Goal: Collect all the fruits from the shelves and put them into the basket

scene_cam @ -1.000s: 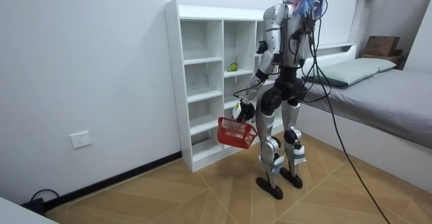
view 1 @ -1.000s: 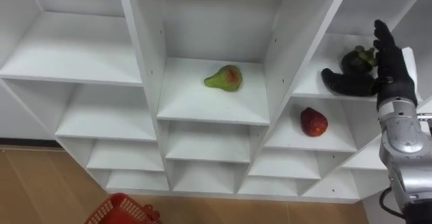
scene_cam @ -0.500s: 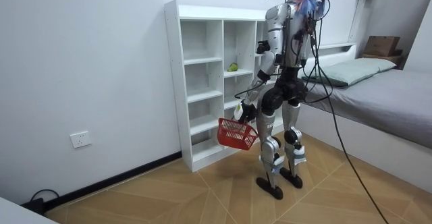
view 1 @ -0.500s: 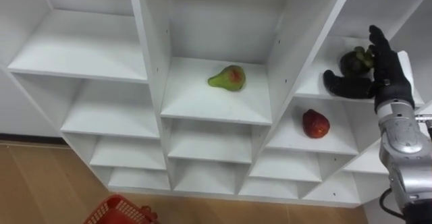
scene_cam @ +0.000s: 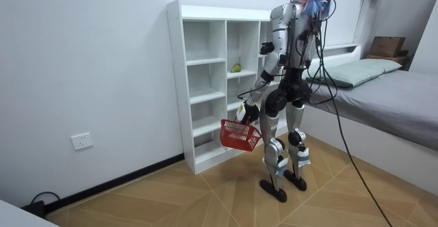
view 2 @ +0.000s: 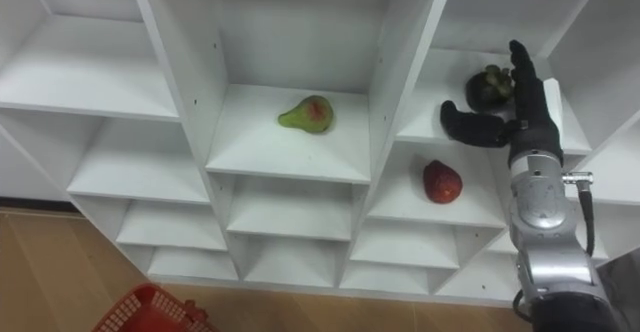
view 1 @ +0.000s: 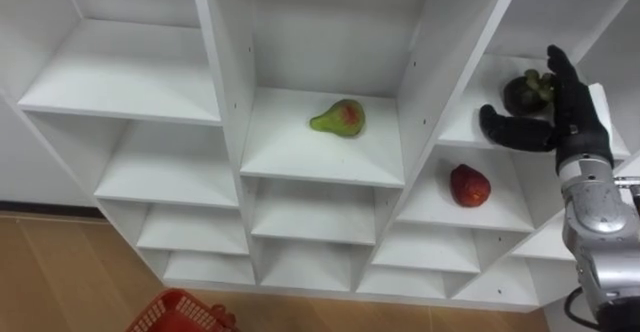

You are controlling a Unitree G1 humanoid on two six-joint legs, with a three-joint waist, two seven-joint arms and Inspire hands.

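A dark mangosteen (view 1: 522, 92) sits on a shelf in the right column of the white closet (view 1: 225, 92). My right hand (view 1: 568, 112) is raised just to its right, open, fingers pointing forward into the shelf and the thumb reaching left in front of the fruit. A green pear with a red blush (view 1: 338, 118) lies on the middle column's shelf. One shelf below the mangosteen lies a red fruit (view 1: 468, 185). A red basket (view 1: 172, 313) hangs low at my left, and my left hand (scene_cam: 245, 112) is shut on its handle.
I stand close in front of the closet on a wooden floor (scene_cam: 205, 199). The closet's other compartments (view 1: 120, 67) hold nothing. A bed (scene_cam: 383, 83) stands behind me at the room view's right.
The view has shifted slightly. My right hand has stayed beside the mangosteen, edging a little closer to it. The basket hangs as before.
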